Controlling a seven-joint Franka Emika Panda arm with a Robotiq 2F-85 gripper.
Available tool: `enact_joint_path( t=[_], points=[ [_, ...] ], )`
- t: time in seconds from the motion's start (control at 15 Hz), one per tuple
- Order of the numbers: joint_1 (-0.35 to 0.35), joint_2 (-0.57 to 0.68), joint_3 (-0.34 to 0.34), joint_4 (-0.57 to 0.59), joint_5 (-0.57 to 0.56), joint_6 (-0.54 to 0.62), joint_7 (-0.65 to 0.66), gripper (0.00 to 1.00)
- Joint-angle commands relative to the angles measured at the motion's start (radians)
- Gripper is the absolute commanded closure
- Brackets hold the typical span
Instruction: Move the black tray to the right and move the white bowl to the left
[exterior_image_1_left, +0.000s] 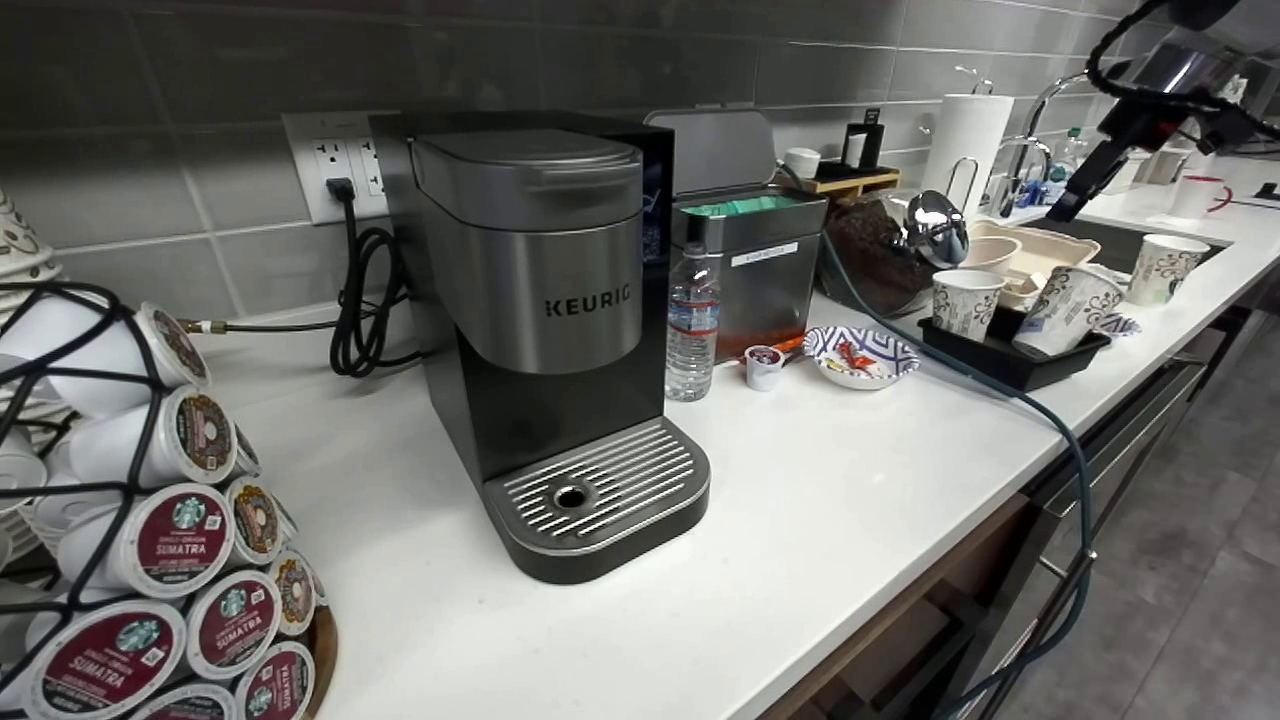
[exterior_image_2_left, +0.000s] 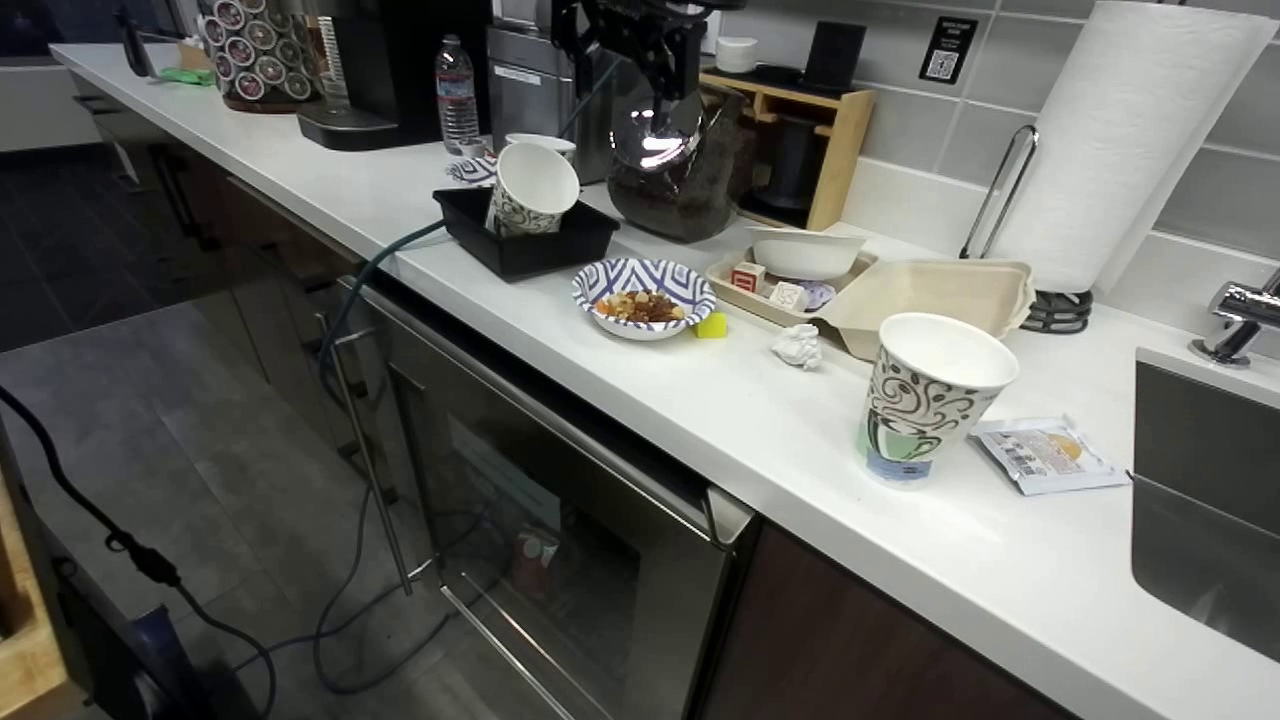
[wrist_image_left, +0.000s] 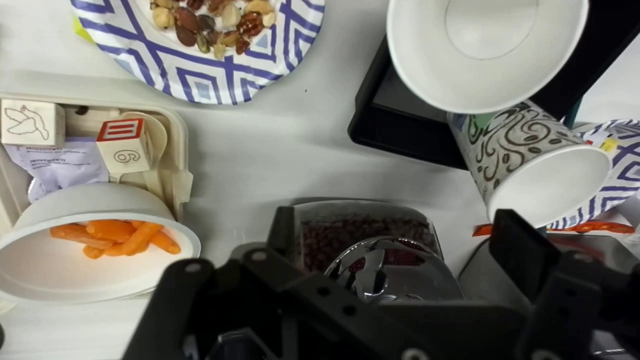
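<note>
Black tray (exterior_image_2_left: 535, 258) on a white counter (exterior_image_2_left: 740, 400), close to the front edge, with an upright paper cup (exterior_image_1_left: 967, 308) and a tilted paper cup (exterior_image_1_left: 1068, 312) inside. Just beside the tray, on the side toward the sink (exterior_image_2_left: 1205, 440): white bowl (exterior_image_2_left: 645, 272) printed with blue geometric lines, holding mixed nuts (exterior_image_2_left: 640, 307), with a yellow square (exterior_image_2_left: 712, 326) next to it. Up above the counter: gripper (wrist_image_left: 395, 227), jaws spread wide, well apart from both tray and bowl. Framed between the jaws in the wrist view: clear jar (wrist_image_left: 350, 230) with a shiny lid (wrist_image_left: 395, 265). Behind the bowl: open takeout container (exterior_image_2_left: 920, 300) with printed blocks (exterior_image_2_left: 745, 277) and a plain bowl (exterior_image_2_left: 808, 253) of carrots (wrist_image_left: 117, 237). Farther toward the sink: crumpled paper (exterior_image_2_left: 798, 347), a third paper cup (exterior_image_2_left: 930, 400) and a flat packet (exterior_image_2_left: 1050, 455). On the tray's opposite side: patterned bowl (exterior_image_1_left: 865, 379) of wrapped candy (exterior_image_1_left: 855, 357), then a water bottle (exterior_image_1_left: 692, 335) beside a coffee maker (exterior_image_1_left: 530, 280). Stretched past the tray in an exterior view, then over the front edge: blue-green cable (exterior_image_1_left: 1086, 500).
</note>
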Motion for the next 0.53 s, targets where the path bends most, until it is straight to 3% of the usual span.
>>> enact_joint_path(
  t=[0.0, 0.13, 0.47],
  points=[
    [0.033, 0.022, -0.035, 0.016, -0.006, 0.04, 0.063, 0.0],
    [0.04, 0.088, -0.065, 0.076, -0.029, 0.08, 0.187, 0.0],
    [-0.017, 0.266, -0.114, 0.236, -0.074, 0.106, 0.388, 0.0]
  ],
)
